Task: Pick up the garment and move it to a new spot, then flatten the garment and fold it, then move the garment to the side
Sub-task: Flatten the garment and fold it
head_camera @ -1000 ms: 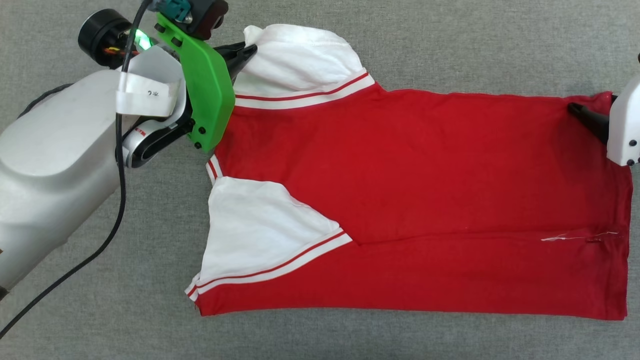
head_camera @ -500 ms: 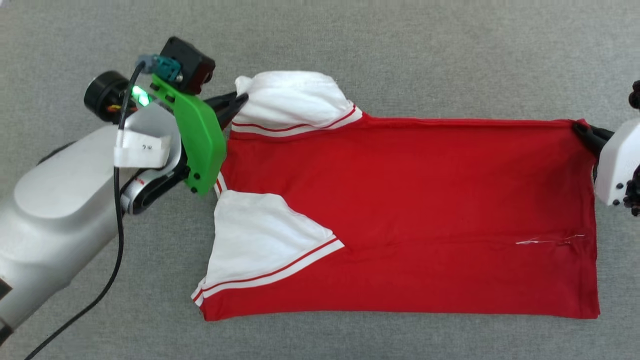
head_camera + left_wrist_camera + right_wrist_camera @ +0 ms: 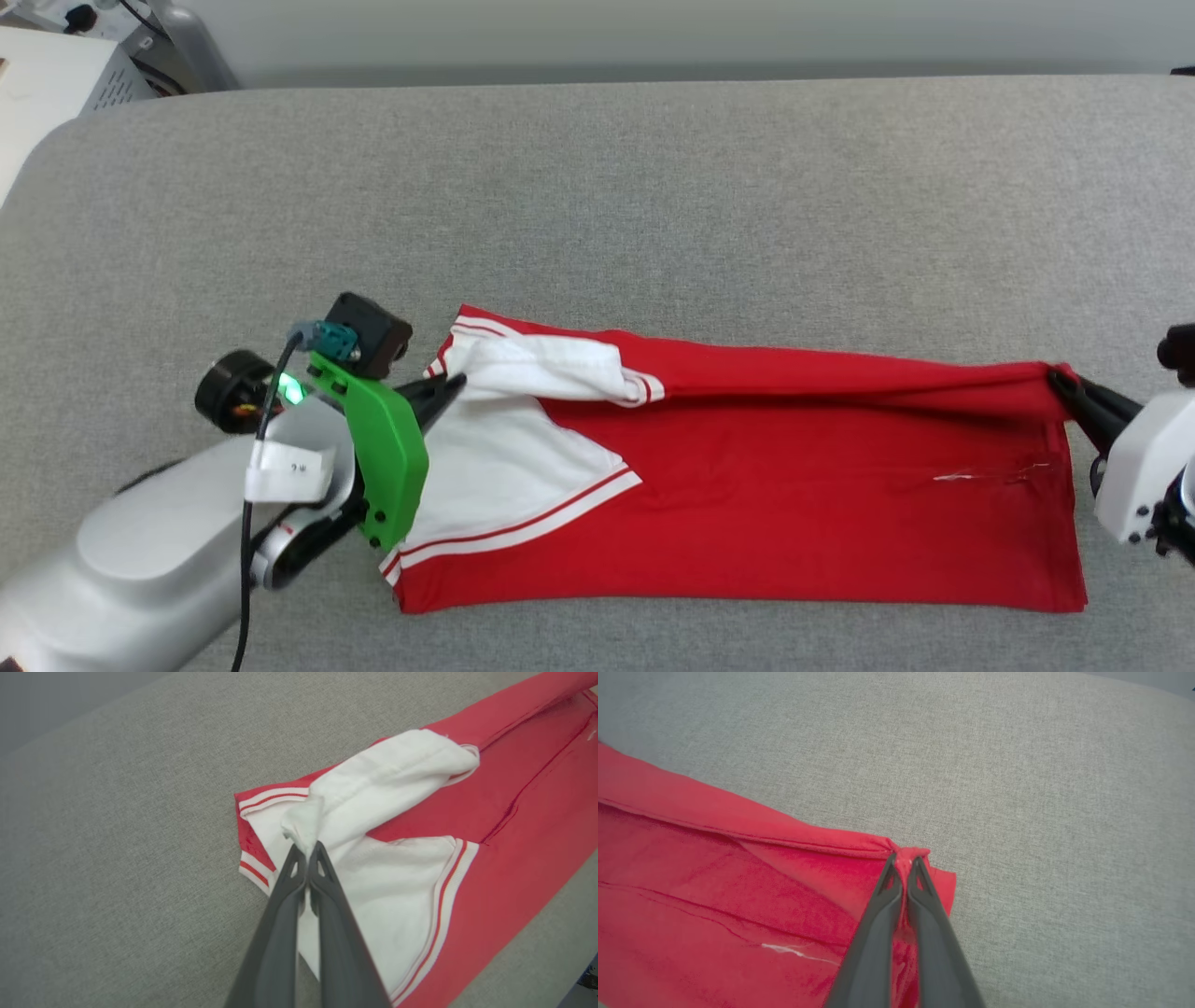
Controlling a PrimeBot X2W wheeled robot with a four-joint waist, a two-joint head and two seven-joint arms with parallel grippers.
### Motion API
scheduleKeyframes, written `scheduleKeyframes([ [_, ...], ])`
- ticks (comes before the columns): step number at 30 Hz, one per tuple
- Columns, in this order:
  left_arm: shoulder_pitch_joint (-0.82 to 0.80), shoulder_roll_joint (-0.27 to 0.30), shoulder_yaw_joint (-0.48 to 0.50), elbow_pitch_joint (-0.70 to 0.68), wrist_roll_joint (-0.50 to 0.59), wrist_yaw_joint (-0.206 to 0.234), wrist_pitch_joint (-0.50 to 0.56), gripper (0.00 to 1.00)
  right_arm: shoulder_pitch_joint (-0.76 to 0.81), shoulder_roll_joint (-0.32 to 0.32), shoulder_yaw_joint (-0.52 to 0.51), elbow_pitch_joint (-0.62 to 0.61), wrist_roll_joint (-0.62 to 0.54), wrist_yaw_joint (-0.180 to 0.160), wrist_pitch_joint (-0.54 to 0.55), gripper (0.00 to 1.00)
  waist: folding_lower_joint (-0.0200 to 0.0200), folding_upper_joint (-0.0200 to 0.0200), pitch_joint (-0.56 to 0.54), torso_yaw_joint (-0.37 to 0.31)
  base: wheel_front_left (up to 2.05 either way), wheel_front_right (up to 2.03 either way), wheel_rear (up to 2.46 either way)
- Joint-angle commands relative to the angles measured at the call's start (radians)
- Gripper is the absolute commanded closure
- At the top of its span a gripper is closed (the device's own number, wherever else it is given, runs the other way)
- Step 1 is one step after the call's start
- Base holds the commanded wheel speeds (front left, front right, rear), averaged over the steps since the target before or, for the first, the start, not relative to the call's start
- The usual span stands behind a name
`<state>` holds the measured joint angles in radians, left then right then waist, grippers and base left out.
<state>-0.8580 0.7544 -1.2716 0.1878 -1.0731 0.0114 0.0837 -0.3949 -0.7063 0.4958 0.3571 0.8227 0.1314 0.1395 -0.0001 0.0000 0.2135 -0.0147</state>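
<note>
My right hand (image 3: 1060, 378) is now shut tight on the shirt (image 3: 794, 467), at the far corner of its bottom edge. A second ago this hand was wide apart, just beside that corner. My left hand (image 3: 453, 385) is shut too, same as before. It pinches the white cloth of the far sleeve (image 3: 551, 359).

The shirt lies on the gray surface (image 3: 653, 187) right in front of me. It is stretched long, from my left hand to my right hand. The near half lies flat.

The far long edge has changed. It lay flat before. Now it is up off the surface and has come toward me. The far sleeve curls over the near sleeve (image 3: 504, 467), and the red part looks thinner than it did. My head has moved as well, so I see more of the surface behind the shirt. That part is my looking, not the shirt sliding.

I think this means the fold has begun. Both ends of the far edge are held, so I can bring the far half down over the near half. My two hands should go at the same speed, so the edge stays straight. The far sleeve is a bit bunched, and it could end up crumpled inside the fold. Moving the shirt to the side is not done yet.
</note>
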Motion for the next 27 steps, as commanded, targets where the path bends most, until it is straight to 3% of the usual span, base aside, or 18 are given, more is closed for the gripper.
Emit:
scheduleKeyframes([
  [1, 0.044, 0.007, -0.001, -0.008, -0.014, 0.011, -0.009, 1.00, 0.051, -0.002, -0.013, -0.016, 0.005, -0.001, -0.014, 1.00, 0.0001, 0.0000, -0.033, 0.012, 0.00, 0.00, 0.00],
  [11, 0.201, 0.022, -0.004, -0.031, -0.038, 0.056, -0.043, 1.00, 0.299, 0.044, -0.122, -0.116, -0.025, -0.001, -0.030, 1.00, 0.0001, 0.0000, -0.062, 0.011, 0.00, 0.00, 0.00],
  [19, 0.246, -0.005, -0.005, 0.015, -0.052, 0.055, -0.061, 1.00, 0.363, 0.127, -0.185, -0.143, -0.040, -0.001, 0.038, 1.00, 0.0001, 0.0000, -0.033, 0.008, 0.00, 0.00, 0.00],
  [20, 0.245, -0.015, -0.005, 0.033, -0.045, 0.060, -0.068, 0.20, 0.366, 0.139, -0.198, -0.140, -0.053, -0.001, 0.051, 0.16, 0.0001, 0.0000, -0.030, 0.010, 0.00, 0.00, 0.00],
  [21, 0.244, -0.019, -0.002, 0.040, -0.039, 0.067, -0.079, 0.00, 0.366, 0.144, -0.205, -0.140, -0.058, -0.001, 0.053, 0.00, 0.0001, 0.0000, -0.031, 0.011, 0.00, 0.00, 0.00],
  [27, 0.269, -0.036, 0.043, 0.059, -0.022, 0.115, -0.215, 0.00, 0.374, 0.153, -0.273, -0.209, -0.034, -0.001, 0.063, 0.00, 0.0001, 0.0000, -0.059, 0.008, 0.00, 0.00, 0.00],
])
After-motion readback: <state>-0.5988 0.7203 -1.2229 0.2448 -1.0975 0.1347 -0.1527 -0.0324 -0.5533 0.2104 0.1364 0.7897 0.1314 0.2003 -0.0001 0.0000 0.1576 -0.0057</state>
